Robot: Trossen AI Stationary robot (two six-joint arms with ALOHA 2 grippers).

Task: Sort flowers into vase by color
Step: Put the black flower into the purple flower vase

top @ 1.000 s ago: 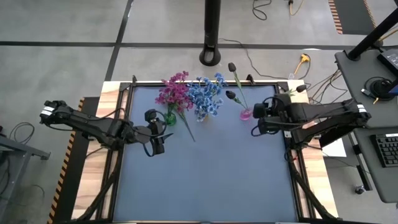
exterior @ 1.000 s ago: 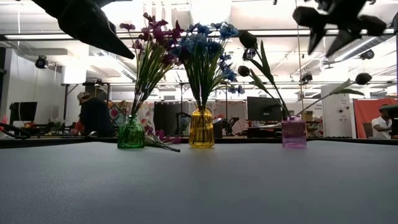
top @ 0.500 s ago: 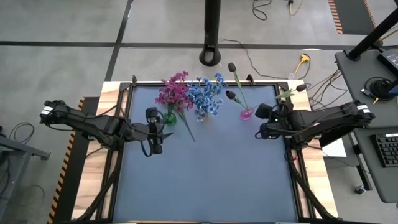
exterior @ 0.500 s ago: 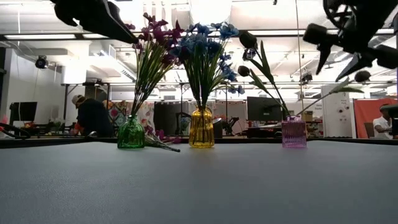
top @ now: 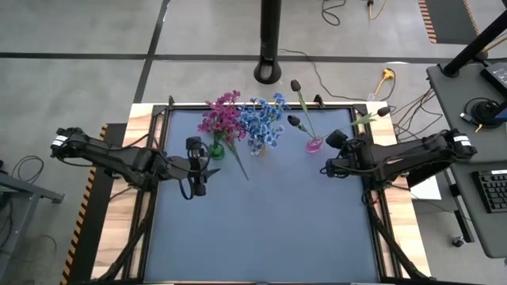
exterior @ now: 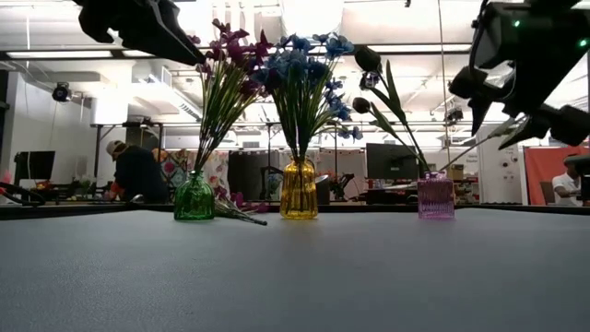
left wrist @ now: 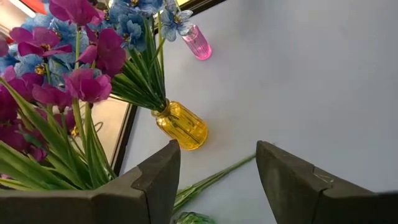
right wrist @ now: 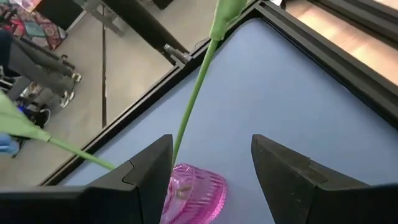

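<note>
**A robotics lab on an open workshop floor**

The table [top: 261, 229] stood on bare concrete marked with tape, cables [top: 412, 107] trailing beside it. Beyond its far edge hung strip lights, with monitors [exterior: 387, 159], cluttered benches and a person [exterior: 138, 171] at work.

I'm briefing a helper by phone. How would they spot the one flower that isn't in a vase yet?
Find the row of three vases along the table's far edge. Beside the green vase on the left, one stem lies flat on the blue mat, pointing toward the middle. Every other stem stands in glass.
</note>
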